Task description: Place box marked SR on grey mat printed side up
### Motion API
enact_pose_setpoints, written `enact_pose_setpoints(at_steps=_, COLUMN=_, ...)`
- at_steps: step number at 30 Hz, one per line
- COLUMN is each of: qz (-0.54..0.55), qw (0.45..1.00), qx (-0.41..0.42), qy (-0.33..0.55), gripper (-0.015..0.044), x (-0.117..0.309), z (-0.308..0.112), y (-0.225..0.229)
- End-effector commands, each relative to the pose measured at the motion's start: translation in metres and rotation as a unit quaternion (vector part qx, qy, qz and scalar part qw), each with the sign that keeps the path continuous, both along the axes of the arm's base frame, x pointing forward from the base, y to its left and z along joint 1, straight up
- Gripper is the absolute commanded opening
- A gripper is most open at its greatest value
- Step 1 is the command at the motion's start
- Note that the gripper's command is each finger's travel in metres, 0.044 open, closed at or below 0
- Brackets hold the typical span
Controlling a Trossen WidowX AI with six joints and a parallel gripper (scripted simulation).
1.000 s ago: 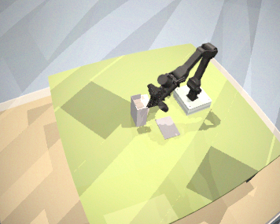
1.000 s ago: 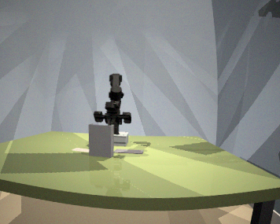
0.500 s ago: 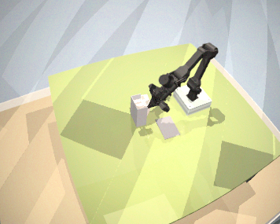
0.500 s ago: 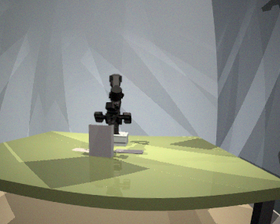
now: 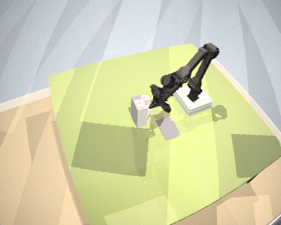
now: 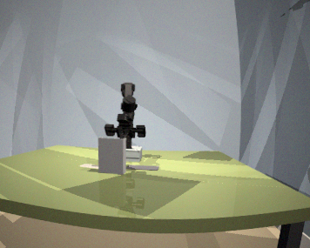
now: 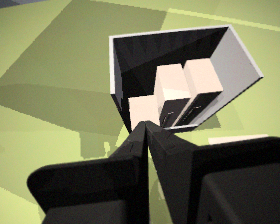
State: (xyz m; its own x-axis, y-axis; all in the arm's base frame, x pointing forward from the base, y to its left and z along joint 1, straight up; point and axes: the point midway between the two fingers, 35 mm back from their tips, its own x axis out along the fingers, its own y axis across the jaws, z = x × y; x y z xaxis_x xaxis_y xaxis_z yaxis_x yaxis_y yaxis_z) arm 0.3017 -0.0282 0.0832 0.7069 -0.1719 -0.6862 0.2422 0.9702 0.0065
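My gripper looks matt blk plastic, smooth; bin at its 12 o'clock in wrist view: smooth matt plastic-look; boxes in it: matt, card-like; tabletop: smooth, faintly glossy.

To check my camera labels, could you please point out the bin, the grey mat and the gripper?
Bin (image 5: 142, 117) (image 6: 111, 156) (image 7: 170, 31): top and exterior, outer wall; wrist, rim.
Grey mat (image 5: 169, 129): top, bare upper surface.
Gripper (image 5: 150, 106) (image 7: 144, 125): top and wrist, between fingertips.
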Motion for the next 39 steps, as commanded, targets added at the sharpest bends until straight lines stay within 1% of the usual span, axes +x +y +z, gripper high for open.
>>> enact_pose_setpoints(at_steps=1, qz=-0.002, qw=1.0, qx=0.001, qy=0.006, gripper=0.0, x=-0.0043, z=-0.0051, y=0.0002)
enact_pose_setpoints(at_steps=39, qz=-0.002, qw=1.0, qx=0.001, qy=0.007, gripper=0.0, x=-0.0092, z=-0.009, y=0.0015)
